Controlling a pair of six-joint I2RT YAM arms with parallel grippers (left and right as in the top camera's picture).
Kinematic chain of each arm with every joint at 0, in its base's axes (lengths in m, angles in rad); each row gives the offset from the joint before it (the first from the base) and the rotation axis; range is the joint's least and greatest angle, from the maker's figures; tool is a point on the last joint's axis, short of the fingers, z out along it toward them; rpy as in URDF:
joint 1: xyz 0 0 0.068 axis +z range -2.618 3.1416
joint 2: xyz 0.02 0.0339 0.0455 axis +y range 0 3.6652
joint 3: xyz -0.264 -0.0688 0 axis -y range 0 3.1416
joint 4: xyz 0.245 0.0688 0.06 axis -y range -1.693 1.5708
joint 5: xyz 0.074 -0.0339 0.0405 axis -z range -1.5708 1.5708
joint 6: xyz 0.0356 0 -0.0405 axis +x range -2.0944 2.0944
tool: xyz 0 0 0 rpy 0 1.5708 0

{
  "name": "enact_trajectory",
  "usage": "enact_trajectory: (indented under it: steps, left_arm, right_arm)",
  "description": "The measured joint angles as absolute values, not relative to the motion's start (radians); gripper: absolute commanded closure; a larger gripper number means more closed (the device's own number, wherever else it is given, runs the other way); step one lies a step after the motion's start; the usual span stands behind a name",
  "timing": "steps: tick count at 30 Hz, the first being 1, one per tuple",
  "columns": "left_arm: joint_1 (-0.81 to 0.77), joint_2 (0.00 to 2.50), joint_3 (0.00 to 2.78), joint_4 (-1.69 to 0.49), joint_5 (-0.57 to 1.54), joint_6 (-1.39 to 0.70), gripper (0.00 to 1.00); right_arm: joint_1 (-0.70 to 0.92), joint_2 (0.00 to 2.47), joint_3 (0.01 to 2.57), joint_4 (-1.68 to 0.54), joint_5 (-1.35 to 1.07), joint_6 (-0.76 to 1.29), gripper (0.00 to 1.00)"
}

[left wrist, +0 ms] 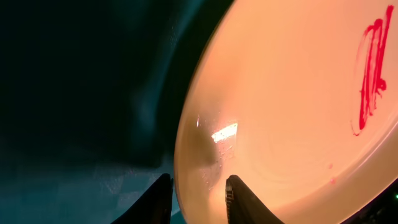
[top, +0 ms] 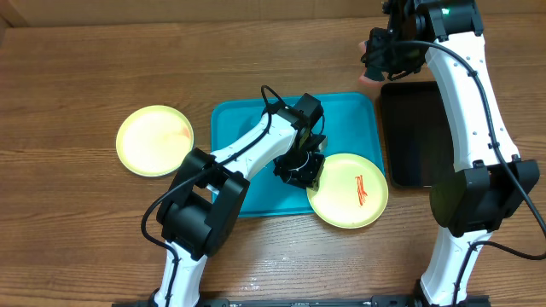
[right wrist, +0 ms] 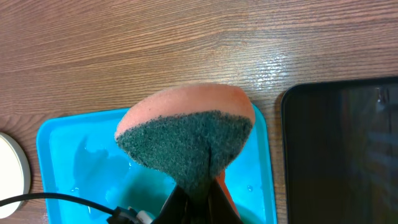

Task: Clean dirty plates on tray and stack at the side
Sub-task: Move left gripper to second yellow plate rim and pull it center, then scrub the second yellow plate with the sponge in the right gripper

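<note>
A pale yellow plate (top: 348, 189) with a red smear lies at the front right corner of the turquoise tray (top: 247, 128), overhanging its rim. My left gripper (top: 300, 166) is closing on this plate's left rim; in the left wrist view its fingers (left wrist: 198, 180) straddle the rim of the plate (left wrist: 292, 106). A second pale yellow plate (top: 154, 140) with a faint orange smear lies on the table left of the tray. My right gripper (top: 375, 60), behind the tray's far right corner, is shut on an orange sponge with a green scouring face (right wrist: 186, 130). No white plate shows.
A glossy black tray (top: 414, 132) lies right of the turquoise tray and also shows in the right wrist view (right wrist: 342, 155). The left arm stretches across the turquoise tray. Water drops lie on the tray floor (right wrist: 81, 162).
</note>
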State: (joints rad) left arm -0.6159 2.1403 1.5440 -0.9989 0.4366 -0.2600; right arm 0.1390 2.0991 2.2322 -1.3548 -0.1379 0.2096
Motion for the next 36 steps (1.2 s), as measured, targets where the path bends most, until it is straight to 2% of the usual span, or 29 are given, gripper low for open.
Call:
enact_trajectory:
  steps: [3, 7, 14, 19, 27, 36]
  left_arm:
    - [-0.616, 2.14, 1.544, -0.999, 0.429, -0.264, 0.81]
    - [-0.616, 2.14, 1.544, -0.999, 0.427, -0.27, 0.96]
    - [-0.601, 2.14, 1.547, -1.023, 0.429, -0.294, 0.96]
    - [-0.517, 2.14, 1.566, -1.043, 0.418, -0.313, 0.96]
    - [-0.377, 2.116, 1.57, -1.012, 0.235, -0.393, 0.96]
    - [-0.36, 2.115, 1.571, -1.017, 0.115, -0.466, 0.96]
  right_arm:
    - [0.139, 2.099, 2.232, -1.355, -0.138, 0.21, 0.96]
    - [0.139, 2.099, 2.232, -1.355, -0.138, 0.21, 0.96]
    - [0.139, 2.099, 2.232, -1.355, -0.138, 0.21, 0.96]
    - [0.139, 2.099, 2.232, -1.355, -0.143, 0.21, 0.96]
    - [0.152, 2.099, 2.232, -1.348, -0.179, 0.209, 0.96]
    - [0.247, 2.099, 2.185, -1.299, -0.181, 0.21, 0.96]
